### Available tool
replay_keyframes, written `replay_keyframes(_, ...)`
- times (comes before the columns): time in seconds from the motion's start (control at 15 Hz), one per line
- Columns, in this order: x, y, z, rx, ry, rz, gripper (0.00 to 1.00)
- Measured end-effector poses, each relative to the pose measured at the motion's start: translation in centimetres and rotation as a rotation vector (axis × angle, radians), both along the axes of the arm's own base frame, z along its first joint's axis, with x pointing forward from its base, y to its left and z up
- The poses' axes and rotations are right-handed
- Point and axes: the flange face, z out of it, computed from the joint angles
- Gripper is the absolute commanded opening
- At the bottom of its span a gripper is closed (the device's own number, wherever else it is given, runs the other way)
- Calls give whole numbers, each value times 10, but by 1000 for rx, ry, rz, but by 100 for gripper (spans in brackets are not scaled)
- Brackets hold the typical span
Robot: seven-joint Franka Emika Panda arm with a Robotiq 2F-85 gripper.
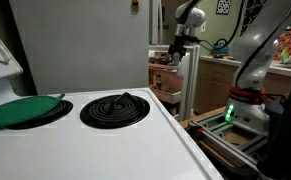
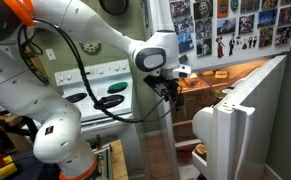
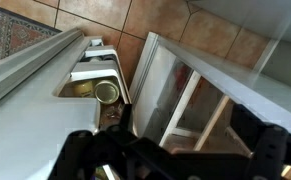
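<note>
My gripper (image 2: 170,90) hangs at the mouth of an open fridge (image 2: 200,95), at the height of its lit upper shelves. It also shows in an exterior view (image 1: 182,44) beyond the stove. In the wrist view the two fingers (image 3: 175,155) stand wide apart at the bottom edge with nothing between them. Below them are the white fridge door (image 3: 45,60) and its door shelf, which holds a round jar with a pale lid (image 3: 106,92). A glass shelf edge (image 3: 185,90) runs beside it. I touch nothing.
The fridge door (image 2: 235,125) is swung wide open. A white stove (image 1: 95,140) has a black coil burner (image 1: 115,108) and a green lid (image 1: 20,110) on another burner. Photos (image 2: 235,25) cover the freezer door. The floor is tiled (image 3: 165,20).
</note>
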Motion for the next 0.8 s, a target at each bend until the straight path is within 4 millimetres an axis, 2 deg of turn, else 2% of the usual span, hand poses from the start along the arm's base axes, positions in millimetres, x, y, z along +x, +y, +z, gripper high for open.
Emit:
replay_keyframes(0.4, 0, 5, -1, -2, 2, 17, 100)
replay_keyframes(0.8, -8, 64, -55, -84, 65, 191, 100)
